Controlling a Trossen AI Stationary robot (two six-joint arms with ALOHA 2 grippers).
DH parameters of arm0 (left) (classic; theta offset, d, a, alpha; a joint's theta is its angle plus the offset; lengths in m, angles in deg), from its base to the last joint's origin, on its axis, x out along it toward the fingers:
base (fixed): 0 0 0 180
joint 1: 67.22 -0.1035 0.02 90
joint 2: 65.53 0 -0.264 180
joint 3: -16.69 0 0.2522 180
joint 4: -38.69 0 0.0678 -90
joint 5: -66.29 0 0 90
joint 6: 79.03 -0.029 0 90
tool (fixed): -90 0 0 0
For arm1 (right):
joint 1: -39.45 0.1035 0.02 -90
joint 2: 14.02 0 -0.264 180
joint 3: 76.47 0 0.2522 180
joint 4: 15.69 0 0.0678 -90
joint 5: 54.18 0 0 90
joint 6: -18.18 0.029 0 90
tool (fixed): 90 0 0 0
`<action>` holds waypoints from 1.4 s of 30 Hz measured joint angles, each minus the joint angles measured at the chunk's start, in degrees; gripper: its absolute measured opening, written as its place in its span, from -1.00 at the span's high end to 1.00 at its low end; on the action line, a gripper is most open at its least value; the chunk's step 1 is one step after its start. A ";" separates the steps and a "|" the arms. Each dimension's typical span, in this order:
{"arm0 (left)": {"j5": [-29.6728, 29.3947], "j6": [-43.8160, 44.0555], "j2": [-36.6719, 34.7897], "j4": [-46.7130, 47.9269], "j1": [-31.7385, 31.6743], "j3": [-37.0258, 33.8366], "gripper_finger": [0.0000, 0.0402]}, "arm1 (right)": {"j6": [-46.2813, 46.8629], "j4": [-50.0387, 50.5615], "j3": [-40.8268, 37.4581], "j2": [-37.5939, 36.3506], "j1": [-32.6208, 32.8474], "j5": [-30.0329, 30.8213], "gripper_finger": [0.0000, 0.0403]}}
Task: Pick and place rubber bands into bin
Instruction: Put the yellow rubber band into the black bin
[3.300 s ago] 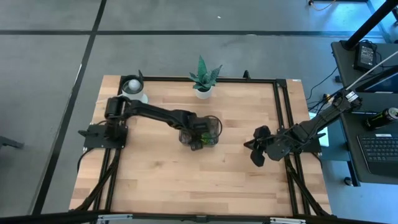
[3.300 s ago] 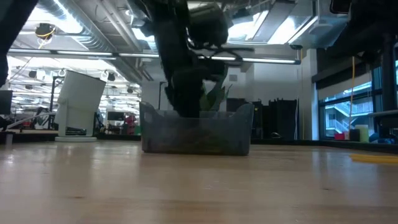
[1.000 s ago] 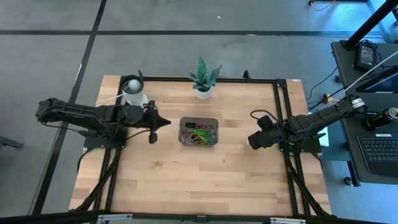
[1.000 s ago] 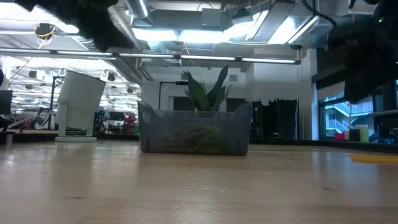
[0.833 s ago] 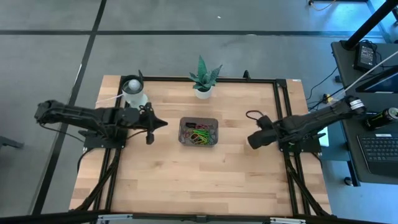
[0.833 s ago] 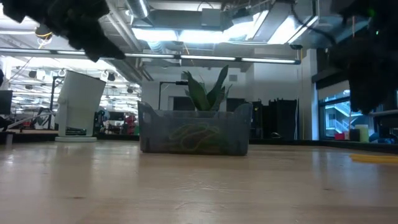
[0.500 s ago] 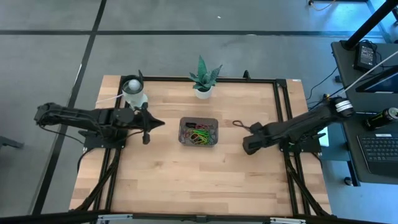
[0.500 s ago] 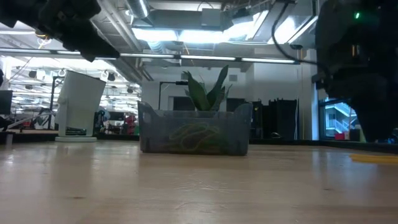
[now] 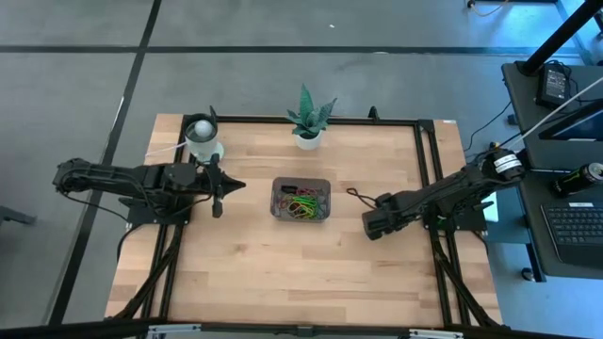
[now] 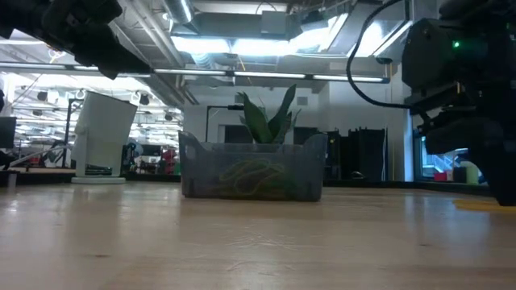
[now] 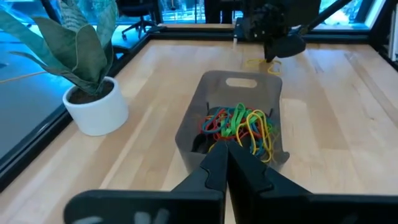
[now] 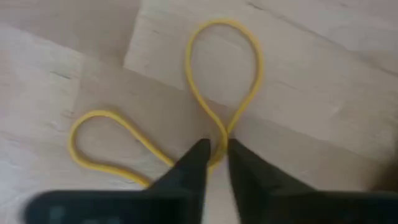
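The dark grey bin (image 9: 279,186) (image 10: 201,165) sits mid-table on its flat bottom, with a heap of coloured rubber bands (image 9: 303,205) (image 11: 239,124) inside. One yellow rubber band (image 12: 217,68) (image 11: 258,63) lies on the wood to the bin's right, drawn into two lobes. My right gripper (image 9: 369,226) (image 12: 217,150) points down at it, fingers nearly together at the band's waist. My left gripper (image 9: 226,185) (image 11: 225,152) hovers shut, left of the bin, raised above the table. My right gripper comes from above, pointing down, and pinches the yellow rubber band at its narrow waist (image 12: 219,132) between the two fingertips. Both strands run into the small gap. The two lobes lie flat on the table, one ahead of the fingers (image 12: 200,155) and one to the side.
A potted plant (image 9: 306,118) stands at the far edge and a white round cup (image 9: 200,137) at the far left corner. Bare wood stretches across the near half of the table. A black frame runs along the table's edges.
My right gripper has come down onto the yellow band. My left gripper has drawn back a little toward the left edge, away from the bin. The bin and its bands have stayed put.
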 joint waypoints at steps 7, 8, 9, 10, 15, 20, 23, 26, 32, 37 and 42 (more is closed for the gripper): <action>0.02 1.16 0.02 0.29 0.00 0.00 0.99 | -0.64 1.43 0.59 -3.80 0.00 1.52 0.97; 0.01 0.98 0.01 0.34 0.00 0.00 0.99 | 0.02 1.47 0.59 -4.33 -0.01 1.74 0.98; 0.02 0.97 0.00 0.34 0.00 0.00 0.99 | 0.09 1.52 0.61 -4.73 0.09 2.08 0.98; 0.02 0.93 0.02 0.44 0.00 0.00 0.99 | 0.13 1.27 0.65 -4.88 0.11 1.99 0.98; 0.52 -0.07 -0.55 -0.97 0.00 -0.81 0.99 | 0.09 -0.86 0.71 -4.96 0.13 1.92 0.99; 2.01 0.81 -3.23 -16.77 0.00 -10.25 0.99 | 0.07 -1.96 0.79 -4.98 0.11 2.18 0.99; 1.99 1.46 -4.83 -24.00 0.00 -15.37 0.99 | 0.00 -2.86 0.82 -5.03 0.11 2.20 0.99; 2.76 1.52 -6.58 -27.55 0.00 -18.59 0.99 | -0.03 -3.56 1.04 -5.05 0.11 2.21 0.99; 3.66 -0.73 -10.06 -25.58 -0.99 -20.48 0.99 | -3.28 1.97 7.44 -5.09 0.08 5.44 1.00; 6.11 -3.38 -12.51 -24.98 -4.75 -20.48 0.99 | -10.62 10.84 18.73 -5.11 -0.83 9.82 1.00; 12.26 -3.24 -15.20 -21.62 -9.21 -20.48 0.99 | -20.51 14.72 31.64 -5.20 -3.24 15.08 1.00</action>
